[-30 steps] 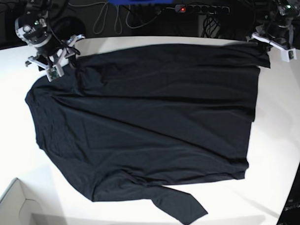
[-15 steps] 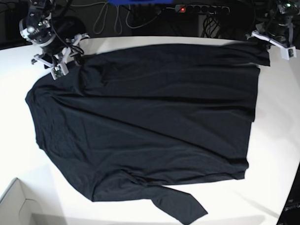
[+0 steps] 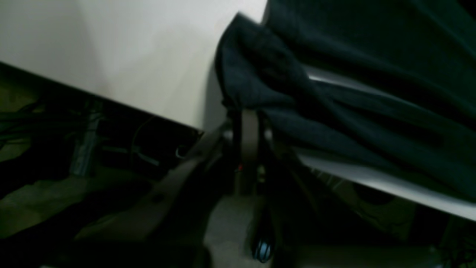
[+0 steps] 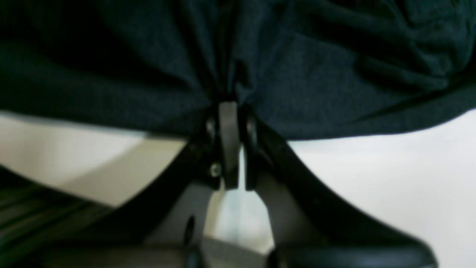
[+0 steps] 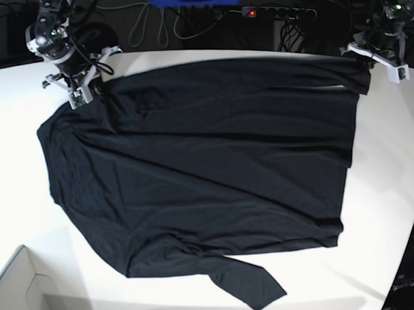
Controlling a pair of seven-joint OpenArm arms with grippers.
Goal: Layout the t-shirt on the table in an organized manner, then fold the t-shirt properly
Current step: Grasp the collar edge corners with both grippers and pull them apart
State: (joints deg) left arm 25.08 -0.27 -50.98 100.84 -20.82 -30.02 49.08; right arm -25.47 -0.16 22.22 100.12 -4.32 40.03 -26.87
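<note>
From the base view, the shirt [image 5: 201,175] lies spread over most of the table [image 5: 391,162], broad and fairly flat, with shallow wrinkles across it. My right gripper [image 5: 82,88] sits at one far corner of the cloth and my left gripper [image 5: 374,61] at the other far corner, the whole shirt stretched between them and reaching away from both toward the near edge. One sleeve pokes out at the near edge, well apart from either of my jaws, and the side below my right gripper looks bunched. A box [image 5: 21,297] corner shows at the near edge.

In the left wrist view, my left gripper [image 3: 248,111] is pinched tight with a bunched fold of shirt [image 3: 334,93] rising straight out of the tips; the table [image 3: 130,56] edge runs just beside and behind them.

In the right wrist view, my right gripper [image 4: 230,108] is closed too, with the shirt's [image 4: 148,74] edge gathered into pleats right at the tips, bare table [image 4: 390,178] below.

By my reckoning the laying out is nearly done but not finished: the sleeve and that side need squaring. No fold has been made; all the folding is left.
</note>
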